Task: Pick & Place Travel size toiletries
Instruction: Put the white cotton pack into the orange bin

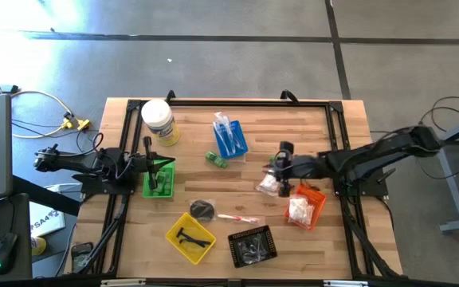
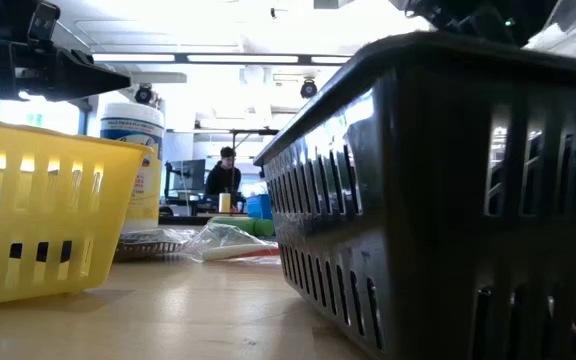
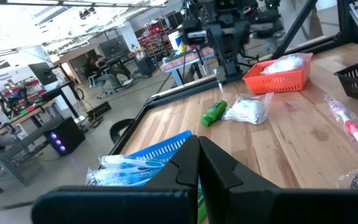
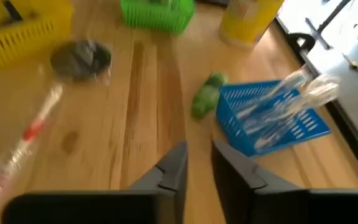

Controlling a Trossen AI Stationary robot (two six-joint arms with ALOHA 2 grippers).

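Note:
Toiletries lie scattered on the wooden table: a small green bottle [image 1: 217,159] [image 4: 205,96], a white sachet [image 1: 269,185] [image 3: 247,110], a wrapped toothbrush [image 1: 237,218] [image 4: 23,146] and a dark round piece [image 1: 202,209]. Clear-wrapped toothbrushes fill the blue tray [image 1: 229,137], sachets the orange tray [image 1: 305,207], black T-shaped pieces the yellow tray [image 1: 190,237]. My right gripper [image 1: 277,162] [image 4: 199,167] hangs above the table between the bottle and the sachet, slanting down, its fingers a little apart with nothing between them. My left gripper [image 1: 148,153] [image 3: 199,158] is shut and empty, level over the green tray [image 1: 159,177].
A big white tub [image 1: 159,121] with a yellow label stands at the far left, behind the green tray. A black tray [image 1: 252,245] sits at the near edge beside the yellow one. Bare wood lies between the trays at mid-table. A person sits at a desk in the room beyond.

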